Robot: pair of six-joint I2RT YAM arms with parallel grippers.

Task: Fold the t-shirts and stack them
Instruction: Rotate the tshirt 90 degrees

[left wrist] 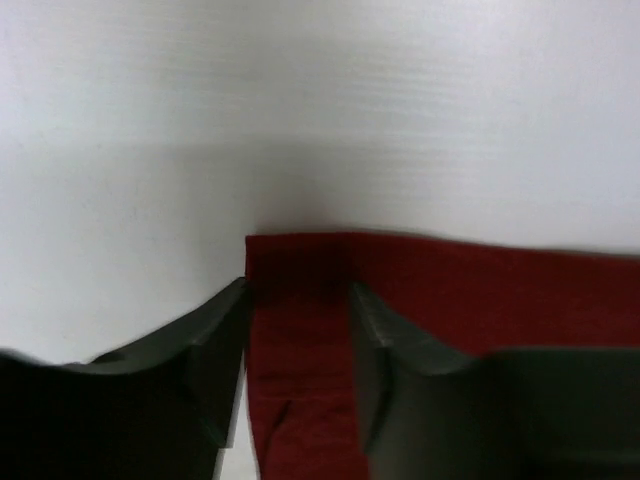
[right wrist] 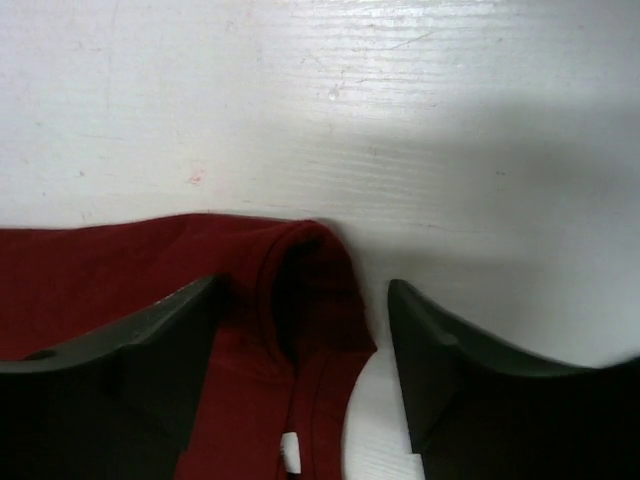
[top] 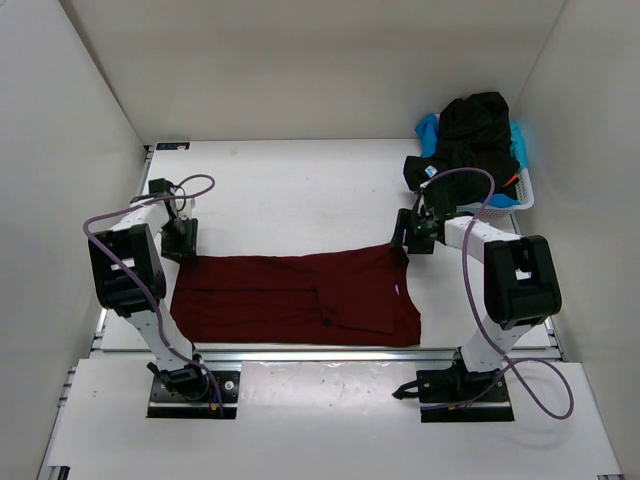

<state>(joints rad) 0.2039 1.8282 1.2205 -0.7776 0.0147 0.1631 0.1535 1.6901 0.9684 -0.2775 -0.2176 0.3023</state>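
1. The dark red t-shirt (top: 300, 298) lies flat on the white counter (top: 300, 190), in the lower middle of the top view, between the two arms.
2. Its long axis runs left to right across the frame. It forms a wide, low band, with the lower right corner reaching furthest towards the bottom of the frame.
3. The neck end points to the right of the frame. A small white label (right wrist: 290, 452) shows there, just inside the rounded, ribbed collar edge.
4. The cloth is plain, one deep wine colour and matte. A folded-over layer gives a straight crease along the band and a short upright edge near its middle.
5. The left hand (top: 180, 240) sits at the shirt's upper left corner. In the left wrist view its dark fingers (left wrist: 215, 370) stand apart on either side of that square corner, and the cloth lies flat between them: released, not pinching.
6. The right hand (top: 408, 235) sits at the upper right corner. Its fingers (right wrist: 430, 360) are spread wide around the collar fold, which rests on the counter: released as well.
7. In the upper right of the top view a white basket (top: 528, 198) holds a heaped black t-shirt (top: 478, 130), with light blue cloth (top: 428, 130) beside it.
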